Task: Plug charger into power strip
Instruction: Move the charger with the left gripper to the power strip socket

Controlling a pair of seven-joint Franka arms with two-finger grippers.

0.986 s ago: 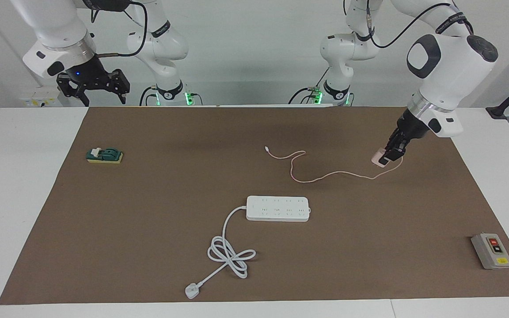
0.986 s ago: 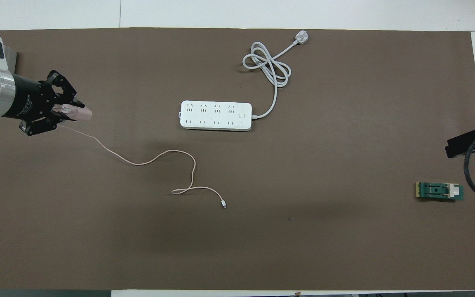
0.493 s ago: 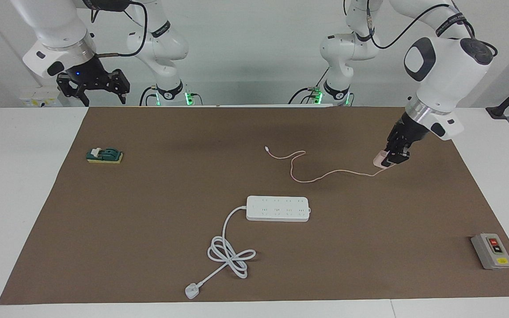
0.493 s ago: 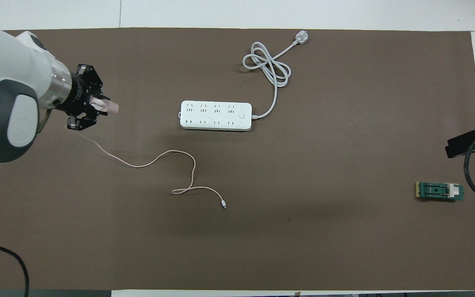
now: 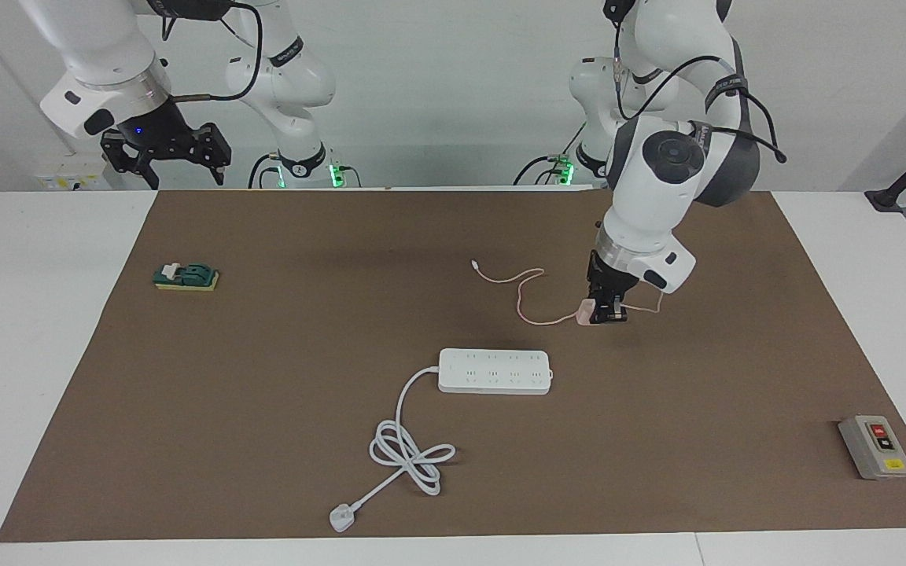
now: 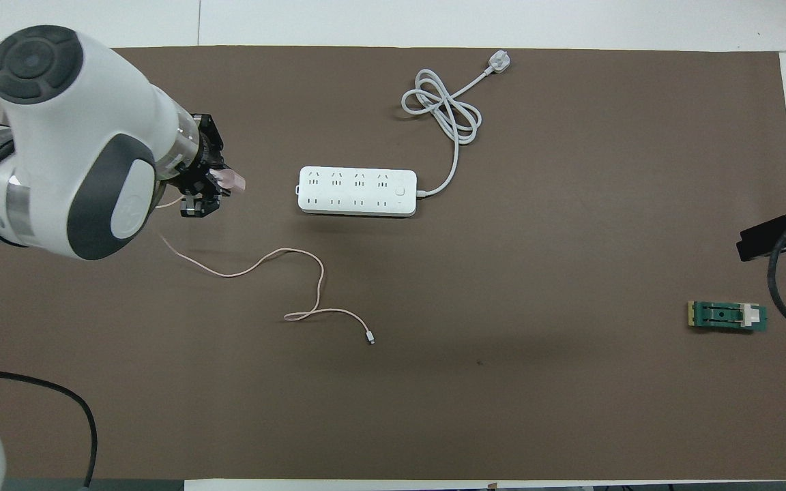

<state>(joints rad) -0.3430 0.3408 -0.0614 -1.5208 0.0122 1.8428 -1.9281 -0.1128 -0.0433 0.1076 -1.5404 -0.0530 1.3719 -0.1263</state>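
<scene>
**Charger in transit toward the strip, left arm carrying**

Left gripper is clamped tight on the charger. The pink cube sticks out of the fingertips on the side that faces the power strip. Judgement: gripping it at one end leaves the prong end clear of the fingers, so it can meet a socket. I cannot make out the prongs themselves.

Gripper and cube hang over bare mat, off the strip's end that carries no cord, and short of it; nothing touches the strip. In the overhead view the charger sits level with the strip's socket rows, with a clear gap between them. This reads as a carry step; aligning and pressing in are not yet done.

The pink cable trails away from the gripper, down to the mat and off in loose curves on the robots' side of the strip, its small connector lying free at the end. The slack suggests it will not tug on the cube. It could drag across the sockets if the carry cuts low.

The strip lies flat, sockets up, its white cord coiled away from the gripper's approach, so that end stays unobstructed.

Right gripper waits, jaws wide, empty, raised at its own end of the table, well apart from the work.
</scene>
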